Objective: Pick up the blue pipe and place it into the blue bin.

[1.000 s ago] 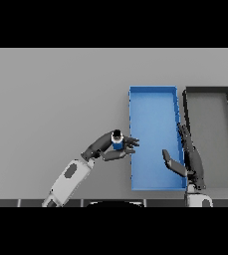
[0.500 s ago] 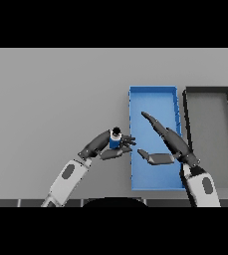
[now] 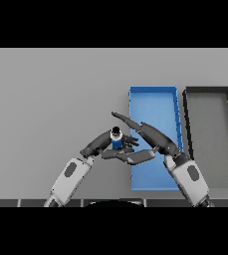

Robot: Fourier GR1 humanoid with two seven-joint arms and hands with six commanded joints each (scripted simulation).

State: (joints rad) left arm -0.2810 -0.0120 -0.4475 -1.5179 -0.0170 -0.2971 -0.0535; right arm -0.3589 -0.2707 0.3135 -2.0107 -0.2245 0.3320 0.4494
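- Blue pipe (image 3: pixel 116 141): a short blue piece with a dark cap on top, standing upright just below the middle of the frame, held above the grey table (image 3: pixel 51 99) a little left of the blue bin's left wall.
- Left hand (image 3: pixel 107 148): comes in from the lower left on a white and grey arm; its dark fingers are curled round the pipe from below and the side, grasping it.
- Right hand (image 3: pixel 145 134): comes in from the lower right and lies across the bin's left wall; its fingers are straight, pointing up and to the left past the pipe's cap, while the thumb reaches left beneath the pipe. It looks released, not clenched; whether it touches the pipe cannot be told.
- Blue bin (image 3: pixel 154 91): a long blue tray, right of centre, running from the middle of the frame down to the lower part, its floor bare.
- Dark bin (image 3: pixel 208 90): a grey-black tray just beside the blue one, at the right edge of the frame.
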